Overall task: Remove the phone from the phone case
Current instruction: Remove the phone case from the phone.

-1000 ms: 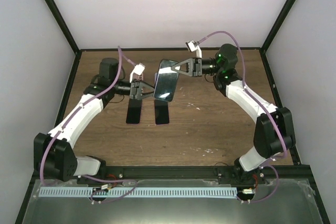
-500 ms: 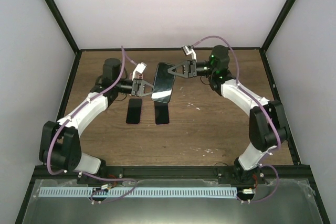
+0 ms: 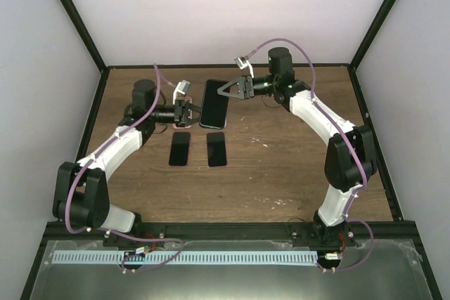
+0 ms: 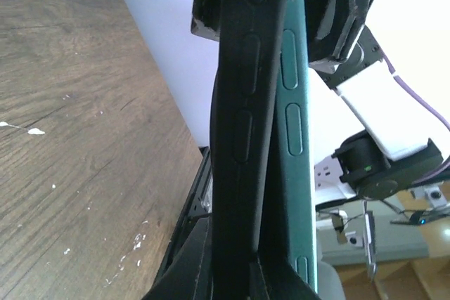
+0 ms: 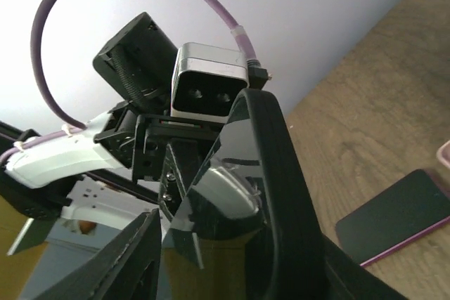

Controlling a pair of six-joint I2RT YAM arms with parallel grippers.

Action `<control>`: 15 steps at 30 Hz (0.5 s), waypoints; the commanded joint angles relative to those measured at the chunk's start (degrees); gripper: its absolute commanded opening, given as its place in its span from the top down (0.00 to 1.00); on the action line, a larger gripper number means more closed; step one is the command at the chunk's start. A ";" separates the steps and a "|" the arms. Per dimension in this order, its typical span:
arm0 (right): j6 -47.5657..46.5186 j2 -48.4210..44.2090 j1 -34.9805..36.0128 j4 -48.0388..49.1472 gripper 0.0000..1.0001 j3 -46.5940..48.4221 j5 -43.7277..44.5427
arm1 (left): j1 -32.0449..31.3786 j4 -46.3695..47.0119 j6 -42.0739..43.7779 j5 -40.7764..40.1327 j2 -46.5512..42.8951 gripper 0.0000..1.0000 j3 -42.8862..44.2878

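Note:
A phone in a black case [image 3: 214, 103] is held above the table between both grippers. My left gripper [image 3: 190, 112] is shut on its left edge. In the left wrist view the fingers [image 4: 186, 265] pinch the black case rim [image 4: 239, 138], which bows away from the teal phone body [image 4: 292, 103]. My right gripper [image 3: 226, 90] is opening at the far right end. In the right wrist view its jaws [image 5: 239, 258] straddle the glossy screen [image 5: 232, 173] and the black case rim [image 5: 285, 173].
Two other dark phones [image 3: 180, 148] [image 3: 216, 149] lie flat on the wooden table, below the held phone. One of them, with a pink rim, shows in the right wrist view [image 5: 394, 219]. Black frame posts stand along the table's sides.
Both grippers have carried the phone toward the back of the table and a little left. It has turned more upright in the top view, and the two flat phones are now uncovered.

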 commanded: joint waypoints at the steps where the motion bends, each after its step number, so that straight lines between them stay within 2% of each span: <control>1: -13.04 -1.21 -1.49 -11.09 0.54 6.77 4.37 | 2.80 0.18 -7.17 -4.18 -0.55 1.00 -0.44; 4: -20.07 -2.86 -1.48 -15.76 0.47 8.51 12.26 | 3.87 -1.86 -9.77 -6.04 0.13 1.00 -0.05; 9: -29.42 -6.69 -0.76 -18.21 0.46 8.00 25.55 | 4.40 -3.73 -12.99 -8.04 0.69 1.00 0.20; 15: -43.42 -9.98 7.24 -21.09 0.46 7.09 43.27 | 4.57 -8.16 -14.96 -11.20 0.70 1.00 0.57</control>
